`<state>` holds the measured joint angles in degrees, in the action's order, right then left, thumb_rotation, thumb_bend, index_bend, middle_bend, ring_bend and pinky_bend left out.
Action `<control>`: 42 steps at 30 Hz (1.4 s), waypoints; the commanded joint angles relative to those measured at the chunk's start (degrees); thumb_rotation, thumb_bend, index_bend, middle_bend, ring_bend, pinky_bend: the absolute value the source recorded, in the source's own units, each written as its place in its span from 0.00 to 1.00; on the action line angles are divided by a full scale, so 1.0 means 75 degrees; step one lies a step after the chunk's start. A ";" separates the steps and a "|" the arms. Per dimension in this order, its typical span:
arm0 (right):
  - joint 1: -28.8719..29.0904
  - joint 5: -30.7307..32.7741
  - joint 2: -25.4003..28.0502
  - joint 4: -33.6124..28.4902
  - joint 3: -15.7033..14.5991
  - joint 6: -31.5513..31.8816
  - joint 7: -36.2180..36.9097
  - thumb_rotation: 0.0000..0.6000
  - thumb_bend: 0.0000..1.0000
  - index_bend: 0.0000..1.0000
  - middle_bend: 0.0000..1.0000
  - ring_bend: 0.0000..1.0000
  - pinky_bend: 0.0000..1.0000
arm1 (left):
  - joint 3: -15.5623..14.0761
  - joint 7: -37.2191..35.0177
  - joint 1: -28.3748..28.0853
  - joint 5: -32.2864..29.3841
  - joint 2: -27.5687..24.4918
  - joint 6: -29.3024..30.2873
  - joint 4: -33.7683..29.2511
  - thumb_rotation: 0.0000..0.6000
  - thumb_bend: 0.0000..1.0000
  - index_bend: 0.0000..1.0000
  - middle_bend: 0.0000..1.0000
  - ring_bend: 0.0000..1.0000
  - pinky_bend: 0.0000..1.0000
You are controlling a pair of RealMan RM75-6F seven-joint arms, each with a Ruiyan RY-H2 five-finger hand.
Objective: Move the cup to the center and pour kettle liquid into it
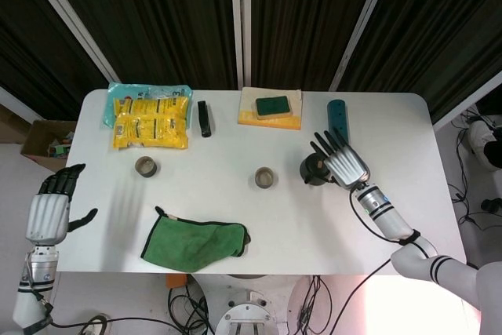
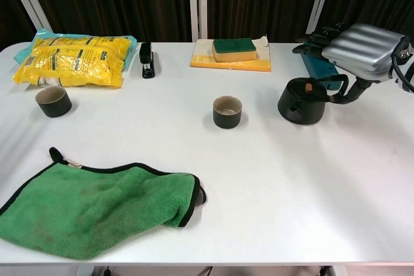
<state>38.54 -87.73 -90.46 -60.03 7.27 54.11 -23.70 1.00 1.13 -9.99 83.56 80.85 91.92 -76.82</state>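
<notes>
Two dark cups are seen on the white table [image 1: 235, 217]: one cup [image 1: 265, 177] stands near the middle, well apart from a second cup [image 1: 145, 165] further left, just below the yellow snack bag [image 1: 151, 121]. The black kettle [image 2: 301, 101] stands upright to the right of the middle cup, apart from it. The right hand [image 1: 340, 161] is held over the kettle's handle side with its fingers [image 2: 315, 38] spread and reaching toward the far edge; in the chest view its thumb is seen curved down beside the handle, but whether the handle is actually touched cannot be told, and nothing is seen gripped. The left hand [image 1: 52, 203] is shown only in the head view, off the table's left edge, fingers extended and apart, nothing held. A teal cylinder [image 1: 338, 114] lies behind the kettle, partly covered by the right hand. A green sponge [image 1: 273, 105] rests on a yellow board [image 1: 271, 119] at the far edge, a black stapler [image 1: 205, 118] lies beside the snack bag, and a crumpled green cloth [image 1: 194, 241] lies at the near edge.
</notes>
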 commanded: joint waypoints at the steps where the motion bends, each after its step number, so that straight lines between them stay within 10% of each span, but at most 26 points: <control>1: 0.0097 0.0098 0.0048 -0.0162 0.0076 -0.0034 -0.0071 0.85 0.18 0.00 0.00 0.00 0.00 | 0.0022 -0.0017 0.0016 0.0032 0.0016 -0.0034 0.0009 1.00 0.12 0.11 0.14 0.15 0.23; 42: 0.1607 0.1944 0.0281 -0.0785 0.0453 -0.1452 -0.1351 0.84 0.18 0.00 0.00 0.00 0.00 | 0.0274 -0.0345 0.0241 0.0002 -0.0166 -0.0752 -0.0025 1.00 0.12 0.11 0.14 0.15 0.23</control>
<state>50.63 -73.29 -89.00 -65.30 11.07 43.78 -34.36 3.06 -1.50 -8.16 83.54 79.61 86.32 -76.98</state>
